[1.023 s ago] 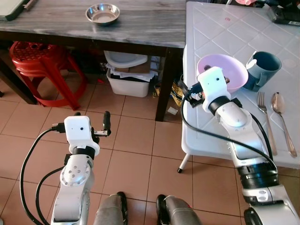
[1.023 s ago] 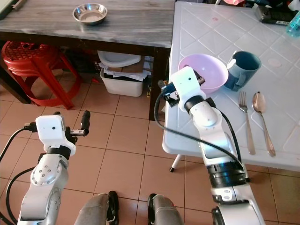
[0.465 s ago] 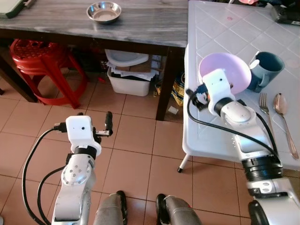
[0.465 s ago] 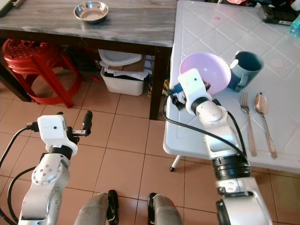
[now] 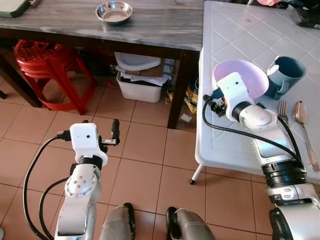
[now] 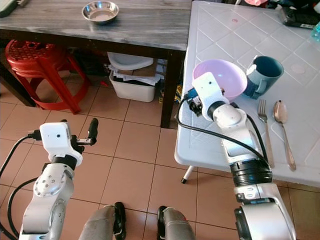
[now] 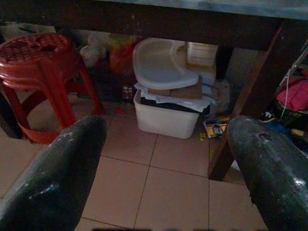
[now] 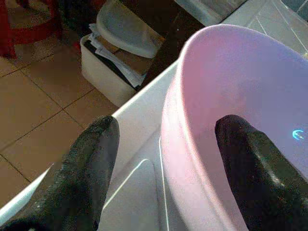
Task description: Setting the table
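The right gripper (image 8: 163, 168) has its fingers wide apart around the rim of the pink bowl (image 5: 245, 80) on the white table (image 5: 235, 35), while the left gripper (image 7: 168, 163) hangs open over the floor.

Our two arms are silver, each ending in a white boxy wrist block (image 5: 85, 140) with a small dark dot. Black cables (image 5: 30, 175) loop from them; the fingers (image 7: 57, 178) are long, black and scuffed.
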Robot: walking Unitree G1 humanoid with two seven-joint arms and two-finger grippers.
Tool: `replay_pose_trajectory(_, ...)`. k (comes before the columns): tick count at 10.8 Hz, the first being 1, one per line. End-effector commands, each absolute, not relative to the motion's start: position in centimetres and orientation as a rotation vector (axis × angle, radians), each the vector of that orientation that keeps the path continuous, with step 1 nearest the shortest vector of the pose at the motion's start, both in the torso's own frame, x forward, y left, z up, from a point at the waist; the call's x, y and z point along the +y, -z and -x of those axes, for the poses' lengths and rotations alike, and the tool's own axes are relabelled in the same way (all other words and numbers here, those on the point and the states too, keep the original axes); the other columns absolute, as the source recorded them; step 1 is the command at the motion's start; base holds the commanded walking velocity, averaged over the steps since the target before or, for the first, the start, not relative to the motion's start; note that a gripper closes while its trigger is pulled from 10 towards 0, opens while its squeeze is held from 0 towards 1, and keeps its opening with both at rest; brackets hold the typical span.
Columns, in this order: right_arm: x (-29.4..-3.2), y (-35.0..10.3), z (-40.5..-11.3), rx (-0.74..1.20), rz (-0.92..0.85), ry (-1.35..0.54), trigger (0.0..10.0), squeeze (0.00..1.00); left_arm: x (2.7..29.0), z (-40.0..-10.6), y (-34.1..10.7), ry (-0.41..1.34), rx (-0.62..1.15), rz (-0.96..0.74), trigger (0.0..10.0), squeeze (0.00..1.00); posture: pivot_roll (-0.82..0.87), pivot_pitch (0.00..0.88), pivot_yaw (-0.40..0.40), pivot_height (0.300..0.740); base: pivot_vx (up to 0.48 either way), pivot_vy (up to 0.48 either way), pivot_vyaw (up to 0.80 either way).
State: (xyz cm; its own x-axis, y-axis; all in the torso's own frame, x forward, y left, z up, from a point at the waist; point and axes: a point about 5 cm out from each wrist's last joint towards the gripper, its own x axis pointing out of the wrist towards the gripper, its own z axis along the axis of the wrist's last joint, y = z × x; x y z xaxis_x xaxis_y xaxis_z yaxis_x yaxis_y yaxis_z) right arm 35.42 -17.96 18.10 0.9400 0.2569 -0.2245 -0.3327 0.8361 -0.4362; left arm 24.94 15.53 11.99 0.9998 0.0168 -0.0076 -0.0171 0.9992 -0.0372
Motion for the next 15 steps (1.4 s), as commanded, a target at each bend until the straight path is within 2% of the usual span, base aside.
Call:
replay_pose_trajectory(1,-18.2,-17.8,-35.3,0.191,0.482,-0.323,0.0,0.00,15.6,-24.9,-11.8,-0.016,0.025,0.041,10.0,0.00,0.03,0.211,-0.013,0.740,0.000,0.000,0.00)
replay_pose_trajectory(3,-17.9,-17.5,-35.1,0.214,0.464,-0.344,0.0,0.00,15.5,-24.7,-11.6,-0.009,0.037,0.045,10.0,0.00,0.03,0.210,-0.014,0.740,0.000,0.000,0.00)
replay_pose_trajectory(4,-17.9,-17.6,-35.1,0.210,0.474,-0.343,1.8,0.00,15.4,-24.7,-11.6,-0.007,0.038,0.047,10.0,0.00,0.03,0.210,-0.014,0.740,0.000,0.000,0.00)
replay_pose_trajectory(5,-18.3,-17.3,-35.1,0.226,0.486,-0.321,10.0,0.00,15.4,-24.8,-11.5,-0.005,0.042,0.048,10.0,0.00,0.03,0.208,-0.017,0.740,0.000,0.000,0.00)
replay_pose_trajectory(6,-18.6,-16.8,-34.7,0.257,0.478,-0.315,10.0,1.00,15.3,-24.8,-11.5,-0.002,0.046,0.049,10.0,0.00,0.03,0.206,-0.018,0.740,0.000,0.000,0.00)
replay_pose_trajectory(7,-18.6,-17.0,-34.7,0.261,0.501,-0.329,10.0,1.00,15.3,-24.8,-11.5,-0.001,0.048,0.049,10.0,0.00,0.03,0.207,-0.017,0.740,0.000,0.000,0.00)
replay_pose_trajectory(8,-18.5,-17.7,-34.7,0.252,0.499,-0.334,10.0,0.90,15.3,-24.8,-11.4,0.004,0.054,0.048,10.0,0.00,0.03,0.207,-0.017,0.740,0.000,0.000,0.00)
replay_pose_trajectory(9,-18.5,-18.6,-34.7,0.238,0.503,-0.349,10.0,0.00,15.3,-24.8,-11.3,0.008,0.060,0.045,10.0,0.00,0.03,0.205,-0.019,0.740,0.000,0.000,0.00)
replay_pose_trajectory(12,-18.3,-19.7,-34.6,0.238,0.500,-0.372,10.0,0.00,15.0,-24.7,-11.1,0.013,0.071,0.047,10.0,0.00,0.02,0.205,-0.025,0.740,0.000,0.000,0.00)
replay_pose_trajectory(13,-18.3,-20.3,-34.7,0.242,0.480,-0.376,0.0,0.00,15.0,-24.7,-11.0,0.017,0.078,0.046,10.0,0.00,0.02,0.204,-0.026,0.740,0.000,0.000,0.00)
replay_pose_trajectory(15,-18.2,-20.5,-34.4,0.266,0.453,-0.395,0.0,0.00,14.9,-24.6,-10.8,0.022,0.087,0.045,10.0,0.00,0.02,0.205,-0.030,0.740,0.000,0.000,0.00)
